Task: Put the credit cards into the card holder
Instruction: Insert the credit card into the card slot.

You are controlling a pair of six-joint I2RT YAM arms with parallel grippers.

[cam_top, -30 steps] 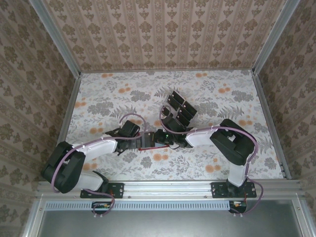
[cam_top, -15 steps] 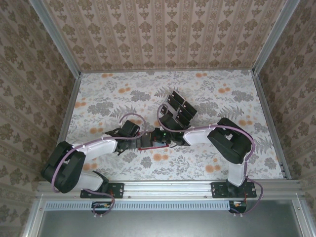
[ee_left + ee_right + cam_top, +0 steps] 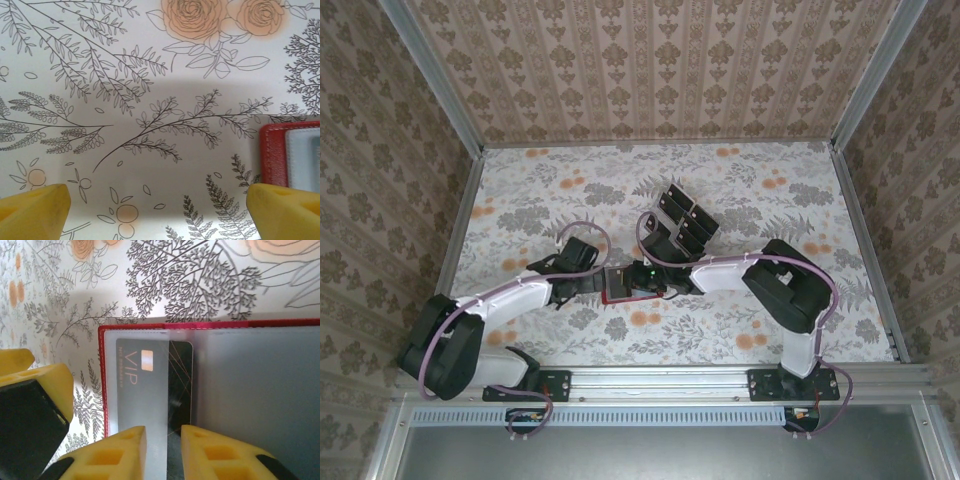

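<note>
The red card holder (image 3: pixel 620 291) lies open on the floral table between the two arms, its greyish inner face up (image 3: pixel 250 385). One black credit card (image 3: pixel 150 385) with a pale chip and "VIP" lettering lies in it, its left part under the translucent pocket. My right gripper (image 3: pixel 163 432) hovers over the card's near end with its yellow fingers slightly apart, gripping nothing. More credit cards (image 3: pixel 685 215) stand in rows behind. My left gripper (image 3: pixel 160 215) is wide open over bare table, the card holder's red edge (image 3: pixel 272 155) beside its right finger.
The cards at the back sit in a clear tray (image 3: pixel 704 229) just beyond the right wrist. Patterned walls close in the table on three sides. The two wrists almost meet over the holder. Open table lies left and right of the arms.
My right gripper has slid left over the holder and its fingers have parted, leaving the card lying in the pocket. The left gripper has risen slightly.
</note>
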